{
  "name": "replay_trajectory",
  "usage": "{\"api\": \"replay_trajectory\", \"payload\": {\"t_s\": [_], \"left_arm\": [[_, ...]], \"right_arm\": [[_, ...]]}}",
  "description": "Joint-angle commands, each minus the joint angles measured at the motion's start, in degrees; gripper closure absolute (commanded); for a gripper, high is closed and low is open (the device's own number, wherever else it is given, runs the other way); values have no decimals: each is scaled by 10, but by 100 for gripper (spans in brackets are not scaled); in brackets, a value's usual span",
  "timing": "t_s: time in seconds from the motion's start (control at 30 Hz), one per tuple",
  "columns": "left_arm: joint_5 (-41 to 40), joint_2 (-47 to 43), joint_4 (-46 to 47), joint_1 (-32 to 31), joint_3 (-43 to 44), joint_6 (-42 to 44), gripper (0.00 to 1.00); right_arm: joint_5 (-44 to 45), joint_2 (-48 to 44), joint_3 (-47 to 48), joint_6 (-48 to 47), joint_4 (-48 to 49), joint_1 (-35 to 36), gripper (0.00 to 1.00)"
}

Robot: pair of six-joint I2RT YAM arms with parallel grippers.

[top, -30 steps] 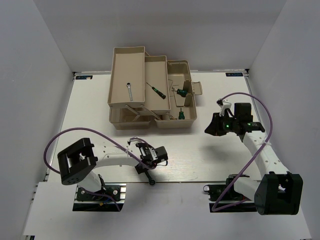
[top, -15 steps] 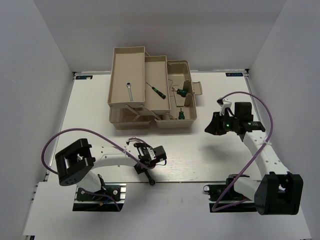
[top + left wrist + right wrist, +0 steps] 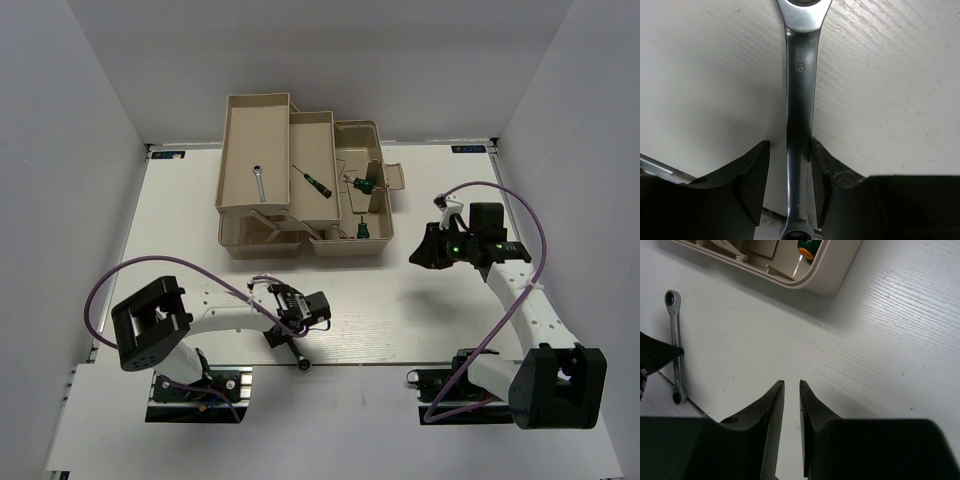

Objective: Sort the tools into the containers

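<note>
Wrench [image 3: 801, 115] lies on table between left pincer [image 3: 790, 172] fingers.

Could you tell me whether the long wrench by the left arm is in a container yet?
Not yet. The long wrench lies flat on the table, between the left gripper fingers.

You see a polished, mirror-bright metal wrench [image 3: 801, 115] on a matt white wood-grained tabletop [image 3: 890, 100], flanked by matt black plastic fingers [image 3: 752, 175].
</note>
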Motion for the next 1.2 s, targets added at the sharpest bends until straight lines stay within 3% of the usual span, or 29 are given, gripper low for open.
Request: {"api": "replay_trajectory", "payload": {"t_s": [0.0, 0.23, 0.57, 0.9, 1.17], "left_arm": [[23, 29, 3, 10, -59, -6, 51], [41, 53, 30, 10, -57, 6, 54], [57, 82, 46, 10, -50, 24, 100], [-25, 22, -76, -1, 87, 43, 100], [-36, -4, -95, -1, 129, 50, 100]], "right_arm": [[-8, 2, 24, -8, -4, -1, 76], [-10, 1, 27, -6, -3, -3, 76], [-4, -2, 33, -5, -6, -4, 77], [-7, 0, 33, 0, 1, -3, 77], [-3, 0, 33, -1, -1, -3, 77]]}}
